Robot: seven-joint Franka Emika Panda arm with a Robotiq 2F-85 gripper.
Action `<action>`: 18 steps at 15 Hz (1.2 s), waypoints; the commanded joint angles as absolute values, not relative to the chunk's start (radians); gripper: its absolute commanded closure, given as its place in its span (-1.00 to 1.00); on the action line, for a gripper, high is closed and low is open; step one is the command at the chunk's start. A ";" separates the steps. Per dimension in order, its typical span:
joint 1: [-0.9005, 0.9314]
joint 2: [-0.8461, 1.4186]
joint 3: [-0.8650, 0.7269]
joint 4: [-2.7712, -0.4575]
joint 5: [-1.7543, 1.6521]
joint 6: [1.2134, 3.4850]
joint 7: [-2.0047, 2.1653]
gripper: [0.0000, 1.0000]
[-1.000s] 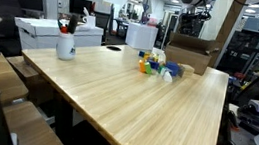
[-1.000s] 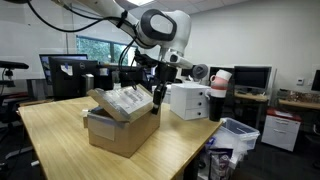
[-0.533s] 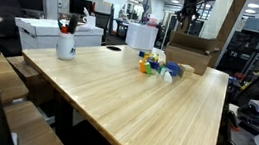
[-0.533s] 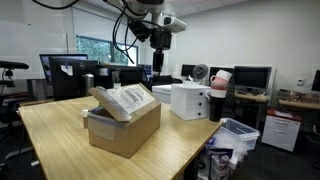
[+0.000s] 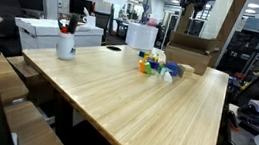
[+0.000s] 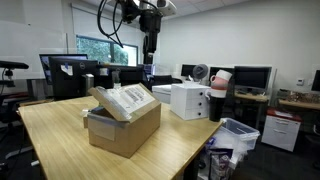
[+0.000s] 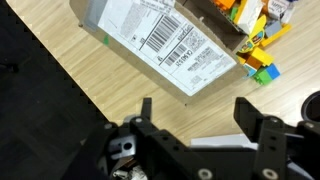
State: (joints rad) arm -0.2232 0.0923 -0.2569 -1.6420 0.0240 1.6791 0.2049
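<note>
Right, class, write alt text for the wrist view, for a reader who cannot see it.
Seen from above, the open, empty gripper hangs over a cardboard box whose flap bears a white barcode label, on a light wooden table. Brightly coloured toy blocks lie near the box at the upper right.

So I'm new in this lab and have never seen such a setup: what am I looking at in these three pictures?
It is one robot arm with a two-fingered gripper. Two pictures come from cameras standing in the room; the third looks down from the arm's wrist. The gripper hangs high above a wooden table, open and holding nothing. On the table lie a cardboard box with a barcode label, a pile of coloured toys beside it, and a mug of pens.
</note>
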 commanded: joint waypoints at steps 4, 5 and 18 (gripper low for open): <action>-0.221 -0.066 -0.234 -1.867 -0.051 1.701 -0.115 -1.00; -0.220 -0.075 -0.233 -1.882 -0.057 1.702 -0.154 -1.00; -0.181 -0.176 -0.225 -2.003 -0.162 1.886 -0.620 -1.00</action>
State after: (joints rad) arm -0.1957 -0.1249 -0.2332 -1.9551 -0.1141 1.8072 -0.5491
